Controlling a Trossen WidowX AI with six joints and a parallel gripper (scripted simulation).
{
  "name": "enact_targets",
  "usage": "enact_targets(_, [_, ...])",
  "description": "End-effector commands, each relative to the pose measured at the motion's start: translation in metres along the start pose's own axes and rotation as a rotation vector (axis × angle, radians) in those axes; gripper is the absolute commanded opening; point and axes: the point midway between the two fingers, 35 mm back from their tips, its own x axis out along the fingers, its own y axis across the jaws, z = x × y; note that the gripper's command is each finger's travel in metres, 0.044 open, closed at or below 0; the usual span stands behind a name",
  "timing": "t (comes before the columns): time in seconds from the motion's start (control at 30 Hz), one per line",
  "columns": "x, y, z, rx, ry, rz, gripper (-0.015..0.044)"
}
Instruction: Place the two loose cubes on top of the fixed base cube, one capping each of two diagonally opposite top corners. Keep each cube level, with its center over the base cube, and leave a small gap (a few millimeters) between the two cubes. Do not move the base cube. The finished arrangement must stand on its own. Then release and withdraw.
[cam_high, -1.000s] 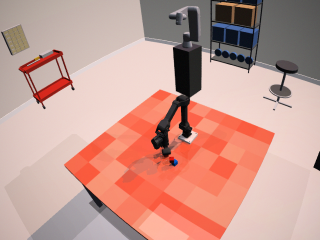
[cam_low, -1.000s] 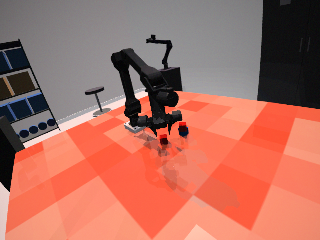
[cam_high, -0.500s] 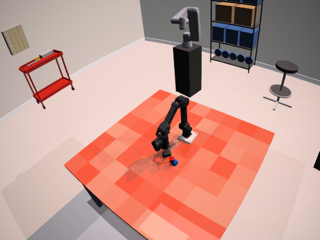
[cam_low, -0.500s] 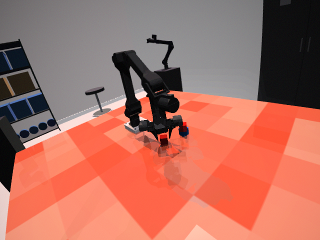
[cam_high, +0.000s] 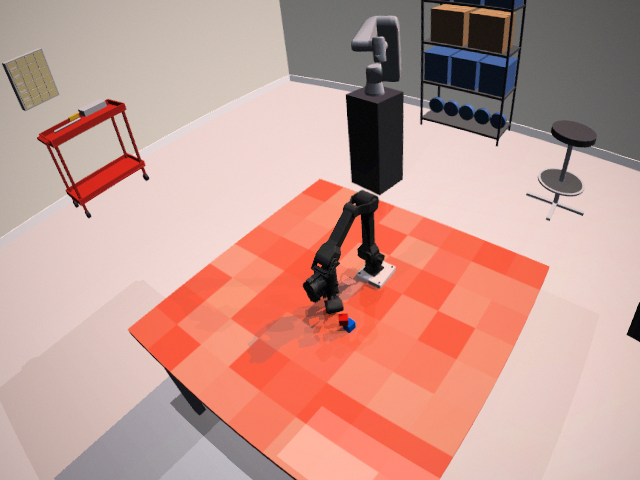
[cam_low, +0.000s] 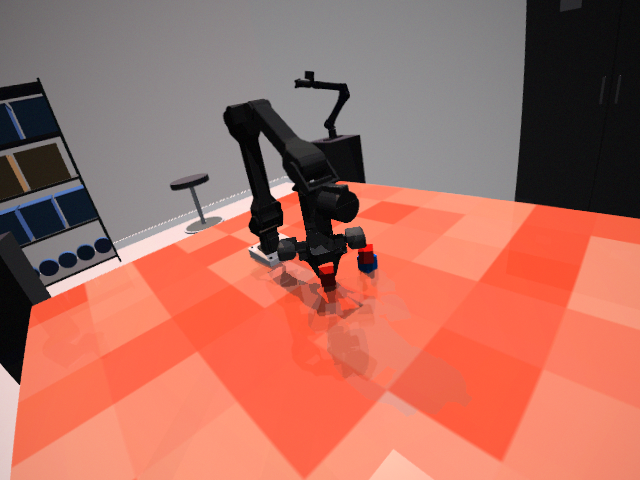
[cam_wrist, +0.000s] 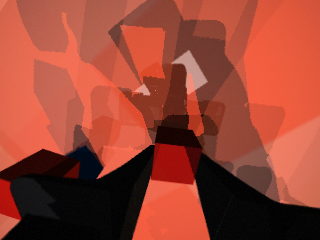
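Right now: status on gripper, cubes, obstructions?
Gripper shut on second red cube, low at the table. First red cube sits on blue base cube. Nothing seen between gripper and base cube.

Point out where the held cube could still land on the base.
The blue base already carries one red cube on one corner; the diagonally opposite corner looks free, though too small to confirm. It is crowded there. The gripper, shut on the second red cube, sits beside it.
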Motion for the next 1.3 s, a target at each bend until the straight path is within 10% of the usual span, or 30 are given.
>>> enact_targets(0.0, [-0.015, 0.004, 0.004, -0.009, -0.018, 0.014, 0.0105])
enact_targets(1.27, [-0.099, 0.019, -0.007, 0.063, 0.005, 0.003, 0.0105])
